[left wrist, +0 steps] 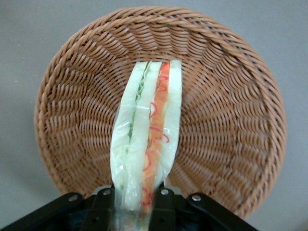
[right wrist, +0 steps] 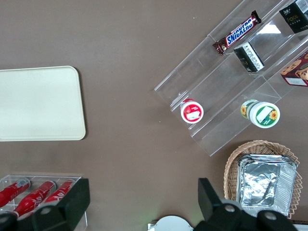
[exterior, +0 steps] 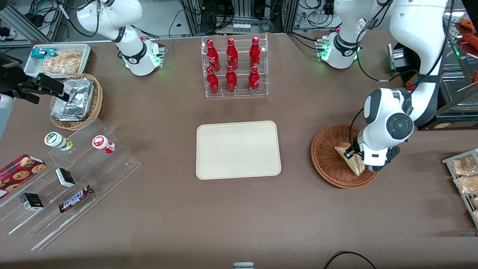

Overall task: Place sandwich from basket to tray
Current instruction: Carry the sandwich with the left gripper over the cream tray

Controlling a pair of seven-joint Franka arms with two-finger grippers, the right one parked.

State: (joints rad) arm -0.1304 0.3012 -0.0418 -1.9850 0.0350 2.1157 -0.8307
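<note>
Left wrist view shows the gripper (left wrist: 134, 204) with its jaws clenched on one end of the sandwich (left wrist: 147, 139), a finger (left wrist: 102, 204) pressed to each bread face so the red and green filling edge faces the camera. Gripping across the flat faces rather than the layered edge probably keeps the clear wrap from slipping and the filling from being squashed out.

Taking the basket (left wrist: 231, 120) as the landmark: the sandwich stands on edge inside it, its free end reaching toward the middle of the woven floor. Whether it is touching the wicker or just lifted off it cannot be told. In the front view the gripper (exterior: 358, 158) hangs over the basket (exterior: 328, 149), within its rim, and the sandwich (exterior: 351, 157) leans at a slant beneath the wrist.

From the basket, the tray (exterior: 239, 149) lies on the table (exterior: 239, 224) toward the parked arm's end, apart from it, with bare table between them. Its flat surface holds nothing, so any spot there would seem fit for the set-down. The grasp looks made; the lift clear of the rim and the carry are not yet done.
</note>
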